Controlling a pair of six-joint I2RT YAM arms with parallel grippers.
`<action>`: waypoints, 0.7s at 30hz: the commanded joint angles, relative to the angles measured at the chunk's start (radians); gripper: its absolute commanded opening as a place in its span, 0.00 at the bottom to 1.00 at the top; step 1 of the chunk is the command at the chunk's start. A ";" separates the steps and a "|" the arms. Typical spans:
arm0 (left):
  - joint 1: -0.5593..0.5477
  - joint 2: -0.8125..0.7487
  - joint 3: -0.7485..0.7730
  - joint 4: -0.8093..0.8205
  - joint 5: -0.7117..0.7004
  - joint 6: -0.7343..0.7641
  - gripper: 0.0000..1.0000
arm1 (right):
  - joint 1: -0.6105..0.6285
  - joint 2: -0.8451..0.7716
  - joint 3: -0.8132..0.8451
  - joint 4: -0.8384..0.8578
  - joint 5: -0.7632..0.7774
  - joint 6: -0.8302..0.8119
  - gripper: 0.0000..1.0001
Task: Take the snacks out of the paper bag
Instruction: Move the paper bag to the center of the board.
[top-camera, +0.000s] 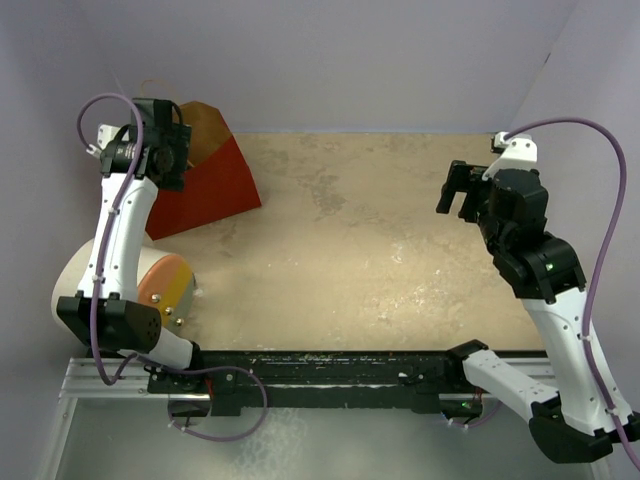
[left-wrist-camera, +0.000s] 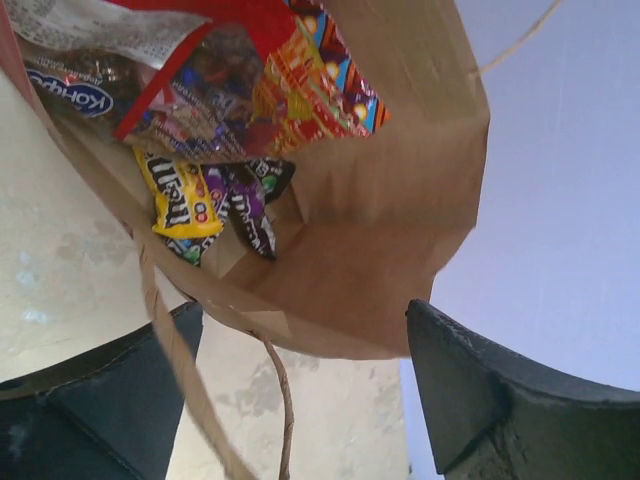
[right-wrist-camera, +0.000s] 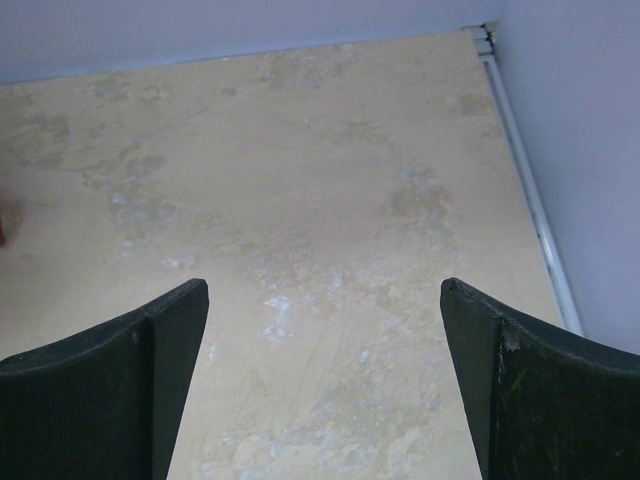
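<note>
The left gripper (left-wrist-camera: 302, 312) hovers at the paper bag (left-wrist-camera: 400, 200), fingers spread wide — snacks (left-wrist-camera: 180, 195) piled inside; the right gripper (right-wrist-camera: 325, 285) gapes over the table (right-wrist-camera: 300, 180).

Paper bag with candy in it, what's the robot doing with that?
The left arm's fingers are open at the mouth of the paper bag, which stands upright on the table. The snacks are inside; nothing is grabbed yet. The right arm's fingers hang open above the table, away from the bag.

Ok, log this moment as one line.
left gripper: open at paper bag mouth | right gripper: open above table | snacks: inside bag, yellow M&M's packet visible
</note>
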 joint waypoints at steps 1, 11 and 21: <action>0.022 0.001 0.061 0.072 -0.065 -0.091 0.83 | 0.007 -0.049 -0.020 0.078 0.098 -0.056 1.00; 0.035 0.021 0.089 0.208 0.042 0.058 0.37 | 0.008 -0.077 -0.021 0.076 0.128 -0.067 1.00; 0.035 0.067 0.017 0.357 0.432 0.056 0.06 | 0.008 -0.099 -0.017 0.070 0.127 -0.079 1.00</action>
